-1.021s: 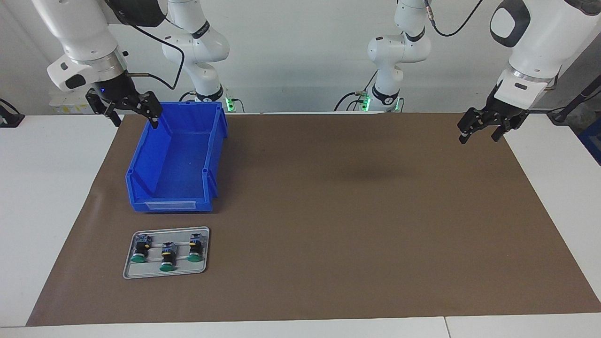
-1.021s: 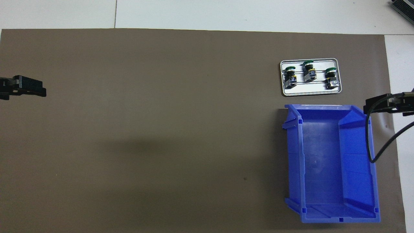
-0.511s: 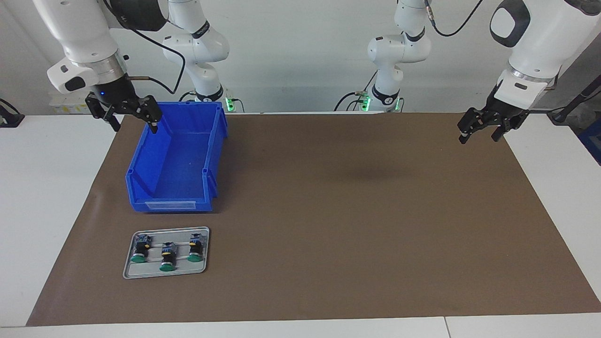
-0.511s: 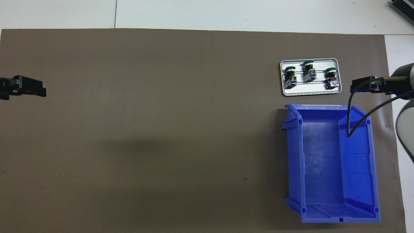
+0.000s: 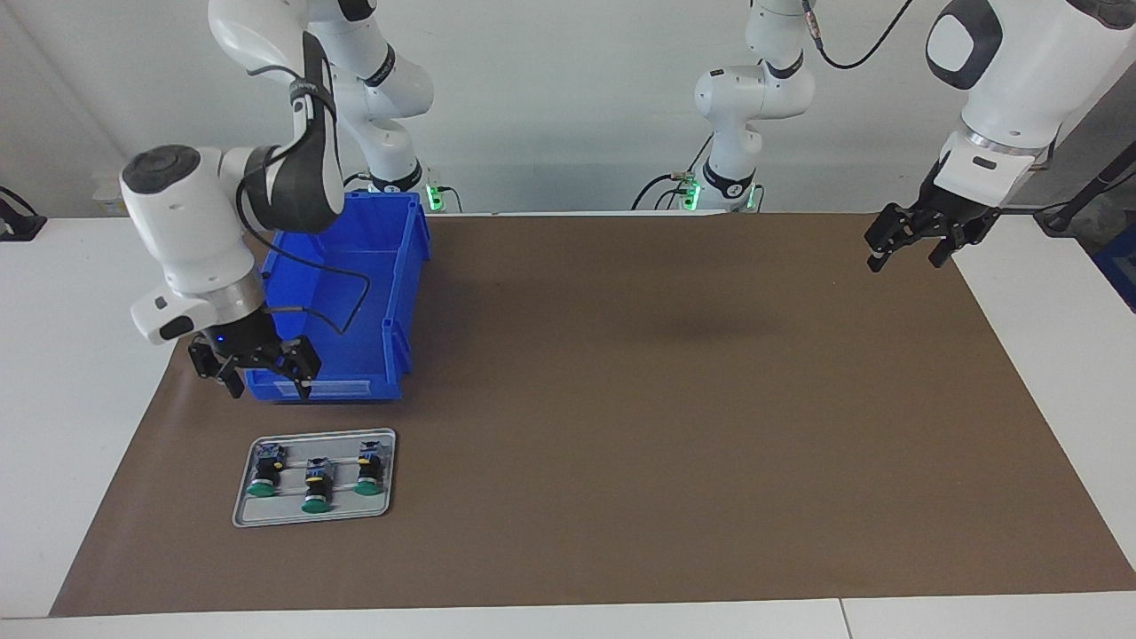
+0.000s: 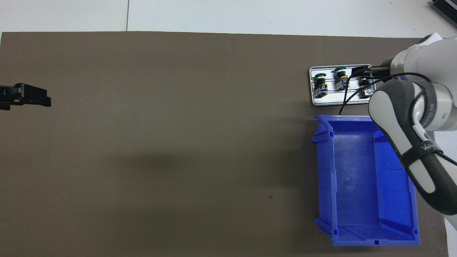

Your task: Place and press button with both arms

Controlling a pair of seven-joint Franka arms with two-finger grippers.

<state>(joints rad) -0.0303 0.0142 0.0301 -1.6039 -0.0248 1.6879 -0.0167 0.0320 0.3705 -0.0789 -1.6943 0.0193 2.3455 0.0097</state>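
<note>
Three alike green-capped buttons [image 5: 264, 470] [image 5: 316, 484] [image 5: 368, 468] lie on their sides on a small grey tray [image 5: 266, 516]; I cannot tell which is the task's one. They also show in the overhead view [image 6: 320, 84] [image 6: 341, 76] [image 6: 364, 85]. My right gripper [image 5: 266, 383] is open and empty, raised over the tray. In the overhead view it [image 6: 361, 69] overlaps the tray [image 6: 321, 102]. My left gripper [image 5: 905, 257] is open and empty and waits in the air at the left arm's end of the brown mat [image 5: 666, 399].
The blue bin [image 6: 357, 178] is empty and stands nearer to the robots than the tray, at the right arm's end. The right arm's cable [image 5: 337, 302] hangs over the bin. White table [image 5: 80, 355] borders the mat.
My right arm has swung from over the bin's tray-side end out and down toward the tray. The left arm, buttons, tray and bin have not moved.
</note>
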